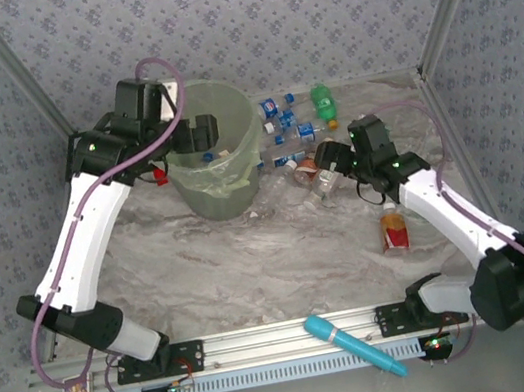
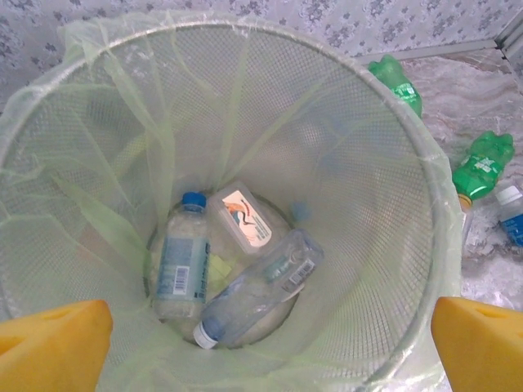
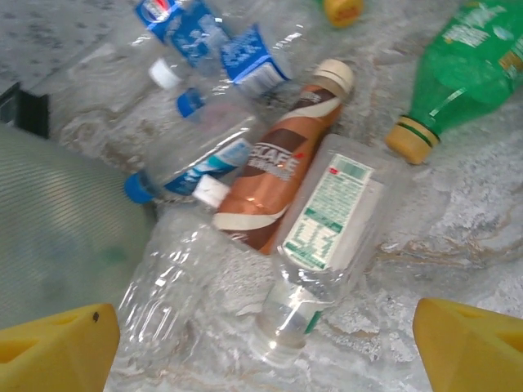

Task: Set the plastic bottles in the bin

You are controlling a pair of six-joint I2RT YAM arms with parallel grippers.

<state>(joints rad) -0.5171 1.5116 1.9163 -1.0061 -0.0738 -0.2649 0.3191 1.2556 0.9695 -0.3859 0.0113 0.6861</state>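
Note:
The bin (image 1: 203, 194), a pale-green bucket with a liner bag, stands at the back left. My left gripper (image 1: 198, 134) hangs open over its mouth. In the left wrist view the open left gripper (image 2: 268, 347) looks down on three plastic bottles (image 2: 181, 265) lying on the bin's bottom. My right gripper (image 1: 330, 161) is open just above a heap of bottles to the right of the bin. In the right wrist view a clear bottle with a green-and-white label (image 3: 324, 237) lies between the wide yellow fingers (image 3: 59, 347), untouched, beside a brown bottle (image 3: 278, 167) and a crushed clear one (image 3: 159, 298).
More bottles lie behind the heap: blue-labelled ones (image 1: 279, 122) and a green one (image 1: 323, 99). A red-labelled bottle (image 1: 395, 230) lies alone by the right forearm. A cyan stick (image 1: 354, 344) rests on the front rail. Metal frame posts bound both sides.

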